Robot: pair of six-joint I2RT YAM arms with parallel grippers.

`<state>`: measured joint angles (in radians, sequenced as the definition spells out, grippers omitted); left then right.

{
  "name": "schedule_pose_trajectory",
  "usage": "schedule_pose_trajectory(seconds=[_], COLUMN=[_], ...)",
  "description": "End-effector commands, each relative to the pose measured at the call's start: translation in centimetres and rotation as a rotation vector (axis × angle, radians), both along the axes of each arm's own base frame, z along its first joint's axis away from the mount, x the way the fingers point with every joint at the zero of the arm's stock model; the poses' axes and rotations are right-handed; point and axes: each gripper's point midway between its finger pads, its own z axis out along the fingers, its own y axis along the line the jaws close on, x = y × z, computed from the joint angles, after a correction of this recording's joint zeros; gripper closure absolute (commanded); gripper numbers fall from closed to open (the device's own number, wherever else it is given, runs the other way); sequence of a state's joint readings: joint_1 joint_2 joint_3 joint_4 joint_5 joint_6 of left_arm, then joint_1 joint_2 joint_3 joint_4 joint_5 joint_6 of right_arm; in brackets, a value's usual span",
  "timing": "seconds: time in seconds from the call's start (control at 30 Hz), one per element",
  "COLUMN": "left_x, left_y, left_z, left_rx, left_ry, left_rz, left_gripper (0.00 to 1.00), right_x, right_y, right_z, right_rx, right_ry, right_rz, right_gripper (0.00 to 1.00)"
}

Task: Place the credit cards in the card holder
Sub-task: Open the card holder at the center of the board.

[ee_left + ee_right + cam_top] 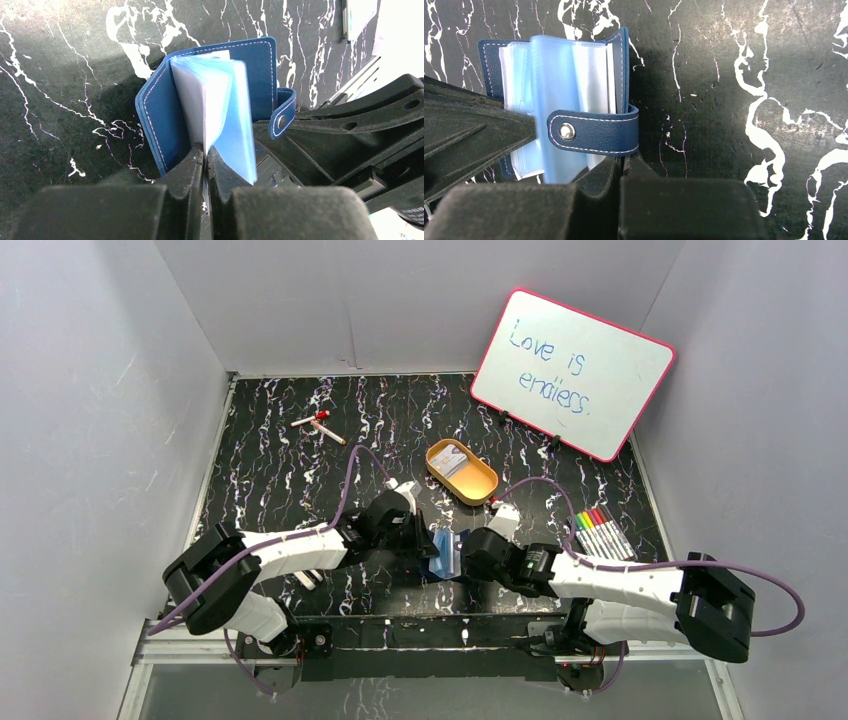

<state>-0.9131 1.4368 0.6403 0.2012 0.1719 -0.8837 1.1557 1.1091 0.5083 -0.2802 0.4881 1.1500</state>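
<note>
The card holder (446, 552) is a navy wallet held open between both grippers at the near middle of the table. In the left wrist view the card holder (160, 110) shows pale blue sleeves fanned out. My left gripper (206, 150) is shut on the holder's sleeves. My right gripper (622, 162) is shut on the lower edge of the holder's navy cover (623, 75), just under the snap tab (594, 132). A credit card (449, 459) lies in the golden tin (478, 483).
Several marker pens (600, 532) lie at the right. A red-capped marker (318, 425) lies at the far left. A pink-framed whiteboard (570, 370) leans at the back right. A small white object (306, 580) lies under the left arm.
</note>
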Motion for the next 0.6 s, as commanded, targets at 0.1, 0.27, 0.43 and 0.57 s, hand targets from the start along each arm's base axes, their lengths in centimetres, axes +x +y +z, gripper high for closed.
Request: schedule_pose_trajectory(seconds=[0.1,0.27,0.43,0.57], left_x=[0.5,1.0,1.3,1.3], left_y=[-0.7,0.4,1.9,2.3], left_z=[2.3,3.6,5.0,5.4], left_rx=[-0.026,0.036,0.115,0.128], left_ry=[-0.032,-0.054,-0.071,-0.070], left_rz=[-0.008,0.026,0.053,0.067], left_gripper=[1.00,1.00,1.00,1.00], right_x=[0.3,0.4,0.4,-0.2], right_y=[0.1,1.1,3.3,5.7], right_z=[0.9,3.3,8.8,12.3], right_rx=[0.038,0.109,0.250,0.334], right_ry=[-0.030,-0.095,-0.233,-0.309], right_rz=[-0.002,0.078,0.220,0.353], right_gripper=[1.00,0.55,0.37,0.41])
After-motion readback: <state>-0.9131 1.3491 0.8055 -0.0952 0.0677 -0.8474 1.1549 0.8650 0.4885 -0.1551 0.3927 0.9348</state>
